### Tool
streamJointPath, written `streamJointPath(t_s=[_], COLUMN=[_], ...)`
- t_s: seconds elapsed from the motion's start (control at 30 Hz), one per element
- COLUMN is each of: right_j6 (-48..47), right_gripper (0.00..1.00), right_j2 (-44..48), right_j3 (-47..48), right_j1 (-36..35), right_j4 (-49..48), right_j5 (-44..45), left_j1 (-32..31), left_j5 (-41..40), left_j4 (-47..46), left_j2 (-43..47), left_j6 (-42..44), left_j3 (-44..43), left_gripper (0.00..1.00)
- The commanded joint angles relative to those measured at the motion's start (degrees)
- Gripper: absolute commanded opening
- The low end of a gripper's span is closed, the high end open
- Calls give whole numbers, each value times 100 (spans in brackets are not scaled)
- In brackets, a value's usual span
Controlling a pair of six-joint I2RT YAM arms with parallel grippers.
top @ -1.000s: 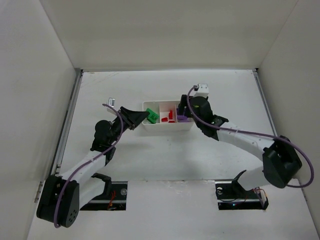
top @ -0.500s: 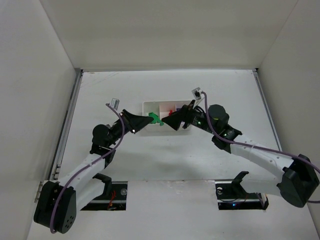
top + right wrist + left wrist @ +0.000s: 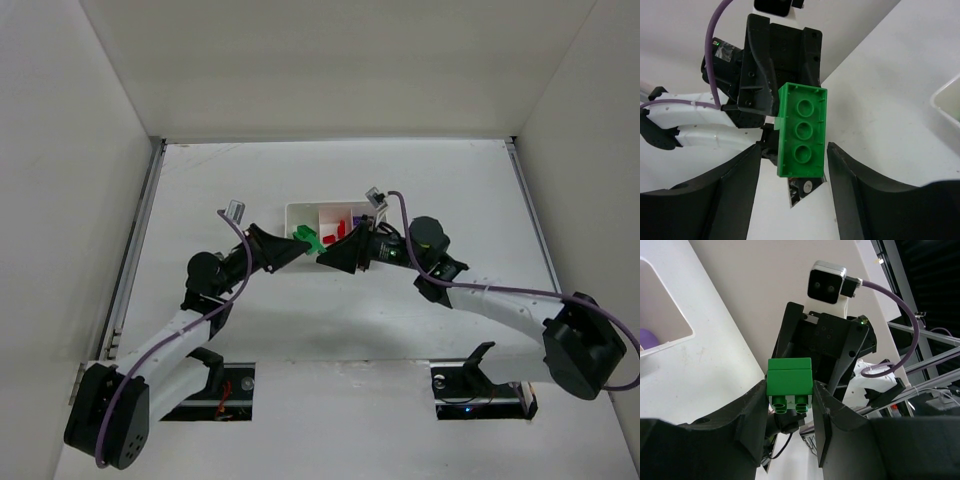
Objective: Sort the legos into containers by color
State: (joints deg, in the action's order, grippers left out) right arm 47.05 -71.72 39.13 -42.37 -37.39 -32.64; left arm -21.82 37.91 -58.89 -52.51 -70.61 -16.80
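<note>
The left hand (image 3: 790, 401) is clamped on a green brick (image 3: 790, 383), holding it above the tabletop just in front of the tray (image 3: 310, 207). The right hand (image 3: 794, 165) faces it, fingers spread either side of the brick without clearly touching. The brick's long axis runs lengthwise between those fingers, so they would close across its short width. The compartment at the tray's left end looks nearer the left arm.

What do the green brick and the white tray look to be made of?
The green brick: likely moulded hard plastic, smooth with a soft sheen, judging by its crisp studs and even colour. The white tray: probably thin rigid plastic, going by its thin walls; the finish is too small to judge.
</note>
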Motion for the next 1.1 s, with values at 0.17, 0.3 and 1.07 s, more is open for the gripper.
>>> streamJointPath(t_s=[0.17,0.3,1.07], right_j6=[542,543,-222], right_gripper=[45,42,42], right_j2=[-378,-272,-1651], right_j3=[51,7,1420], right_j1=[-30,163,305], right_j4=[-954,-911,1083], right_j5=[-304,-322,1760], left_j1=[-63,68,965], left_j5=[181,252,-907], left_j4=[-368,-316,703], left_j2=[180,259,777], left_j6=[74,65,284], left_j3=[97,212,555], left_gripper=[19,19,20])
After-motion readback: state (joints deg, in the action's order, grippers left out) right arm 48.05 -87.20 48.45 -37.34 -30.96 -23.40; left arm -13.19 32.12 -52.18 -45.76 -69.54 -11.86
